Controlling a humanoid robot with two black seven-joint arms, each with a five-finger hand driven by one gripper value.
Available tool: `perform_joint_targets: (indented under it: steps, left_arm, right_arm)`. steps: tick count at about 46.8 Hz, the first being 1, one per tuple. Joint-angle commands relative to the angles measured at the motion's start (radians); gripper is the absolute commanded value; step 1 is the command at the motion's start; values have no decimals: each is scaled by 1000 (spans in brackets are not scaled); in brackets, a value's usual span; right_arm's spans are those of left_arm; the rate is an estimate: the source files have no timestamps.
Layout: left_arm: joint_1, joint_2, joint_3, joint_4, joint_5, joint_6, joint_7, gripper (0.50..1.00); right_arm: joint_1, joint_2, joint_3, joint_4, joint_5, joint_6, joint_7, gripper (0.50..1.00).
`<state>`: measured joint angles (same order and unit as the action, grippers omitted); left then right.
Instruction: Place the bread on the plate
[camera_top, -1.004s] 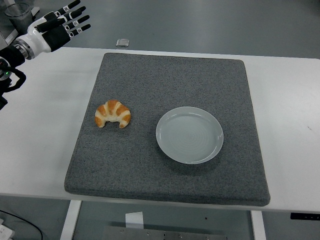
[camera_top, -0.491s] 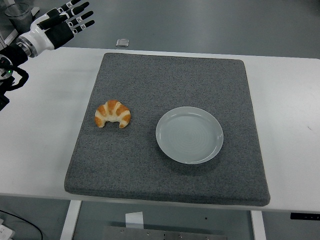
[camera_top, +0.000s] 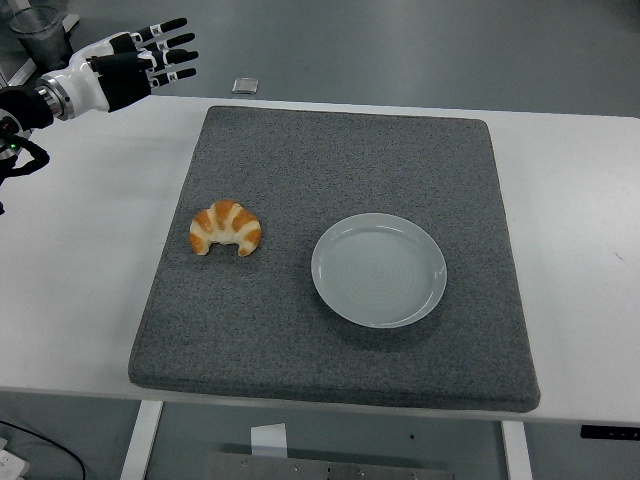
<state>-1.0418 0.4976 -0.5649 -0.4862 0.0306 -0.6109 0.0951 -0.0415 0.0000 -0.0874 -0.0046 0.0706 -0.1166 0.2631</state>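
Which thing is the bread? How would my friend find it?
Look at the big grey mat on the white table. On its left side lies the bread, left of the round plate. It's the only golden, striped, curved thing there.

Lots of free room above the grey mat (camera_top: 330, 250) on the desk (camera_top: 90, 280). Only two low things on the mat: the bread (camera_top: 226, 228) left of the mat's middle and the plate (camera_top: 379, 269) just right of the middle, apart, with a clear strip of mat between. Nothing tall anywhere on the mat to bump into. Open path from the mat's far left corner down to the bread. Left hand (camera_top: 135, 65) up past that far left corner, fingers spread, holding nothing, well apart from the bread. One small grey thing (camera_top: 245, 86) just behind the mat's far edge, low and off to the side.
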Motion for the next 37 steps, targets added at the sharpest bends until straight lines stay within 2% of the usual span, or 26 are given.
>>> perform_joint_targets:
  steps: [1,14,18,21,29,37]
  left_arm:
    - [-1,7,0,-3,35,0,0,1000]
    - [-9,21,3,-14,46,0,0,1000]
    - [-9,30,5,-41,95,0,-6,1000]
    - [-12,47,3,-77,182,0,-34,1000]
    - [-35,91,5,-219,535,0,-184,1000]
    - [-43,96,5,-339,802,0,-209,1000]
  right_arm:
    - [0,0,0,0,0,0,-1,932]
    - [0,0,0,0,0,0,-1,932]
    - [0,0,0,0,0,0,-1,932]
    - [0,0,0,0,0,0,-1,932]
    - [0,0,0,0,0,0,1,932]
    - [0,0,0,0,0,0,-1,932]
